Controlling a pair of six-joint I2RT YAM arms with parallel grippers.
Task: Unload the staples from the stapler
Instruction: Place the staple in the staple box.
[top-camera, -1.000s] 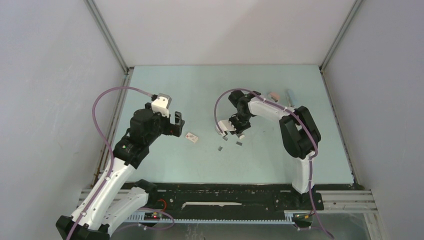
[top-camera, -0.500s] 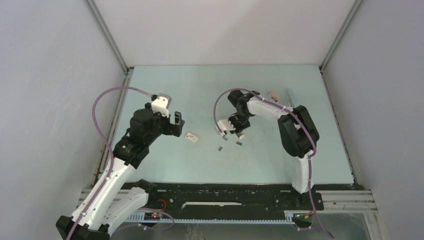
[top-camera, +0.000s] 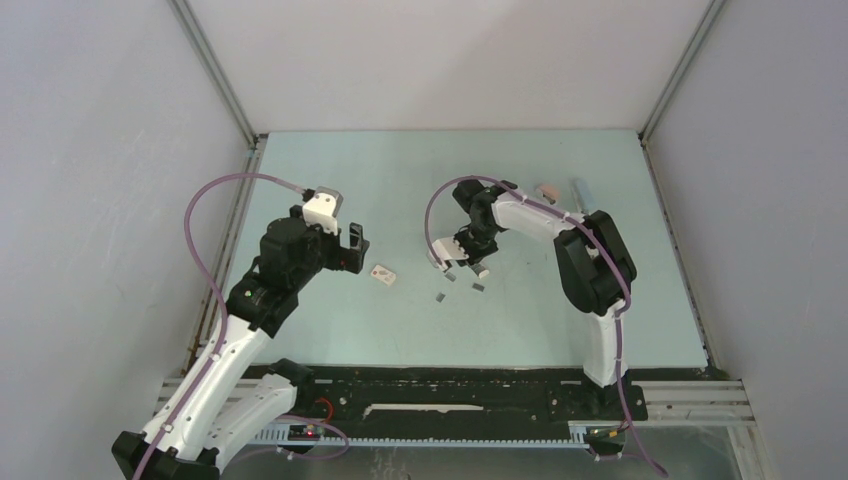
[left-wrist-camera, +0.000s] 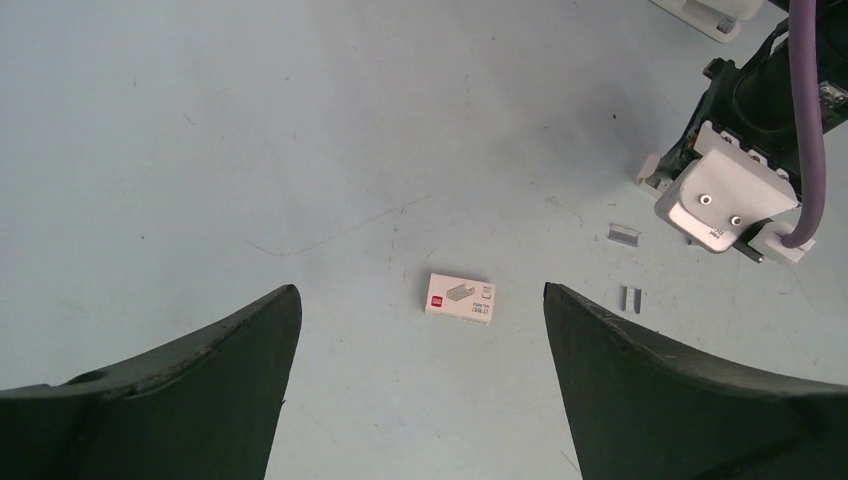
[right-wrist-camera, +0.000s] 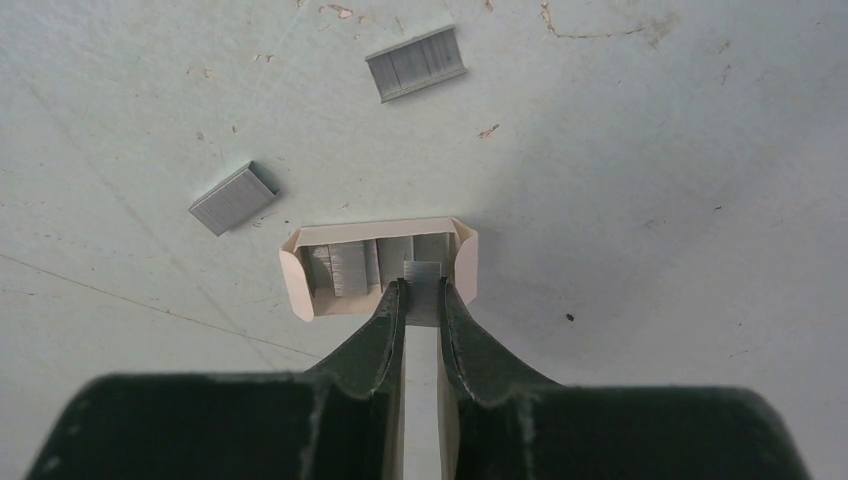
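My right gripper (right-wrist-camera: 422, 287) is shut on a short grey strip of staples (right-wrist-camera: 424, 272), holding it at the open end of a small cream cardboard tray (right-wrist-camera: 295, 275) with more staples inside. Two loose staple strips (right-wrist-camera: 415, 62) (right-wrist-camera: 233, 198) lie on the table beyond it. In the top view that gripper (top-camera: 462, 260) points down mid-table, with the loose strips (top-camera: 441, 297) (top-camera: 478, 286) just in front. A slim grey object at the back right looks like the stapler (top-camera: 580, 191). My left gripper (top-camera: 356, 248) hangs open and empty.
A closed white staple box (left-wrist-camera: 460, 299) with a red mark lies on the table below my left gripper (left-wrist-camera: 420, 290), between its fingers in that view. A small pinkish object (top-camera: 546, 189) sits beside the grey one. Enclosure walls ring the pale green table (top-camera: 330, 180).
My right gripper has edged slightly left with the staple strip still in it. The left arm has not moved.
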